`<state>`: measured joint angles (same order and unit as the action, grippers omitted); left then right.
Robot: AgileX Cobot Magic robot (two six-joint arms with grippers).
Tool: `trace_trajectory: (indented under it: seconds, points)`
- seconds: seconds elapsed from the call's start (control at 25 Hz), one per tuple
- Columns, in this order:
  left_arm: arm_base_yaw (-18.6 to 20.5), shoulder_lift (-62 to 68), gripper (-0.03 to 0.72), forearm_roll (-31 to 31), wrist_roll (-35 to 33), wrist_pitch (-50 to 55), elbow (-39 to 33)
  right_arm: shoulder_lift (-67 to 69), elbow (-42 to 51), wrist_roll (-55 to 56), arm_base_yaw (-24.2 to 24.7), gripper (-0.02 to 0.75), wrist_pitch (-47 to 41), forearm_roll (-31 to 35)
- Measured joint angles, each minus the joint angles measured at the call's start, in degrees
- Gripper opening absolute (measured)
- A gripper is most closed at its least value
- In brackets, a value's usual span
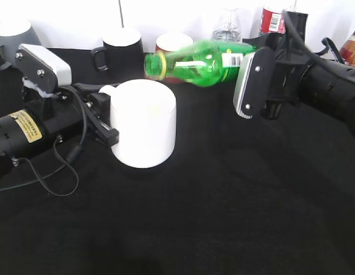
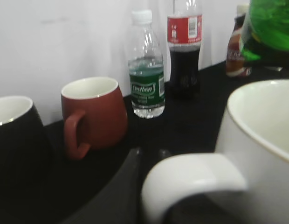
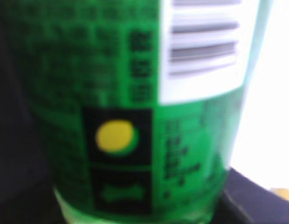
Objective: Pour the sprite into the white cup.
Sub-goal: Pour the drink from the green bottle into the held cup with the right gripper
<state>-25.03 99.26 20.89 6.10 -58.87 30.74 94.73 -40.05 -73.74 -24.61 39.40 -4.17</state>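
1. Right tool (image 1: 259, 57) clamped on sprite (image 1: 203, 63), tipped near-horizontal over white cup (image 1: 144, 123); slick, squeezable; grip label band.
2. Left tool (image 1: 103, 117) closed on cup handle; ceramic stiff, breakable.

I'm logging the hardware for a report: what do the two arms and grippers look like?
Both arms are black. The left arm bears a yellow label, a silver-grey camera housing and a loose black cable. The right arm has a grey-fronted gripper block.

Slanting front exterior; wrist views near white cup (image 2: 256, 140), sprite (image 3: 135, 107).
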Motion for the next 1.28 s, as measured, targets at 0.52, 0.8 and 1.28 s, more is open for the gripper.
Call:
trace_trajectory:
  seconds: [0.52, 0.8, 1.28]
  points:
    - [0.0, 0.0, 0.064, -0.7, 0.0, 1.7, 0.0, 0.0, -1.1, -11.4, 0.0, 0.386, 0.0, 3.3]
    - [0.0, 0.0, 0.064, -0.7, 0.0, 1.8, 0.0, 0.0, -1.2, -15.1, 0.0, 0.384, 0.0, 3.3]
    - [0.0, 0.0, 0.064, -0.2, 0.0, 2.3, 0.0, 0.0, -1.4, -17.1, 0.0, 0.384, 2.1, 3.3]
